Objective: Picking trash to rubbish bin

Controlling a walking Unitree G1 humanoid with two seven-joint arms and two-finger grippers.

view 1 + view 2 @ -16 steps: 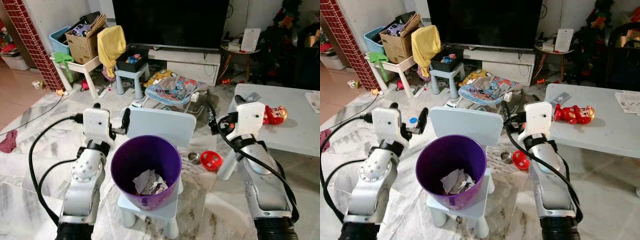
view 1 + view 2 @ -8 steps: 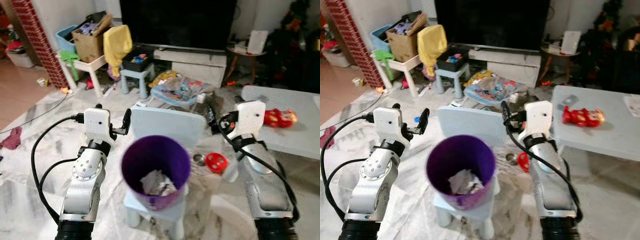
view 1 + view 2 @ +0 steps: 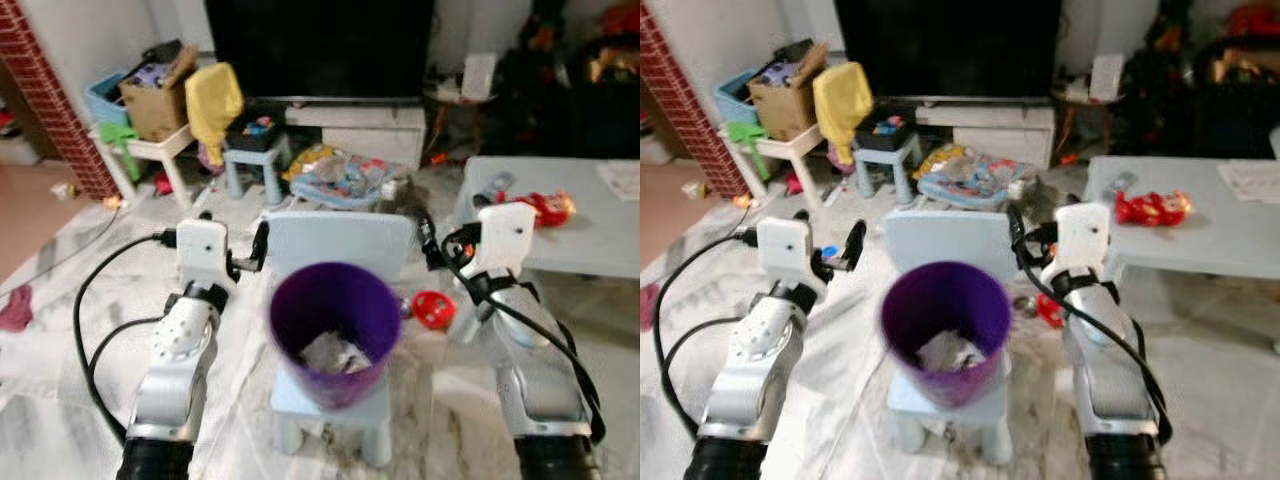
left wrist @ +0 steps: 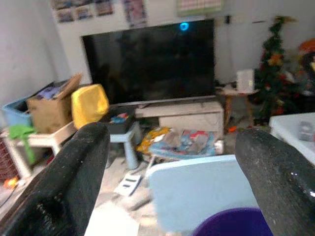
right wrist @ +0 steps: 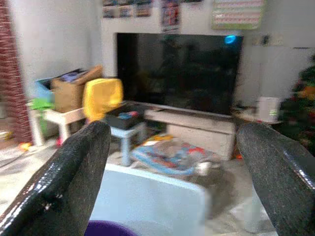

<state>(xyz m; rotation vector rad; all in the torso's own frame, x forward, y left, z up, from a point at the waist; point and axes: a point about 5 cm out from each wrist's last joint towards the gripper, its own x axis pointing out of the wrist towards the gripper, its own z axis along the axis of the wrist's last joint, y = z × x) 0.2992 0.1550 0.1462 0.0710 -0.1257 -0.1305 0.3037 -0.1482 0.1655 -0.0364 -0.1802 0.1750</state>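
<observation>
The round purple plastic rubbish bin (image 3: 335, 325) stands on the seat of a small pale-blue child's chair (image 3: 340, 250), straight ahead and near, with crumpled grey-white paper trash (image 3: 333, 353) already lying in its bottom. The bin sits between the two arms. The left gripper (image 4: 170, 162) is held up just left of the rim, its two black fingers (image 4: 74, 177) spread wide with nothing between them. The right gripper (image 5: 172, 167) is held up just right of the chair back, likewise spread wide and empty. Both wrist views look past the fingers over the chair back, the bin's rim just showing below.

No loose trash lies within either gripper's span, so the next pick must be sought on the floor. The nearest loose thing is a red round toy (image 3: 431, 309) on the floor right of the chair, nearer the right arm; whether it counts as trash is doubtful.

On the right a low grey table (image 3: 590, 235) with a red doll (image 3: 545, 206) hems in that arm. Farther off, scattered clutter (image 3: 345, 175) lies before the black television (image 3: 320, 45). The marble floor to the left (image 3: 60, 330) offers the most open room for moving.
</observation>
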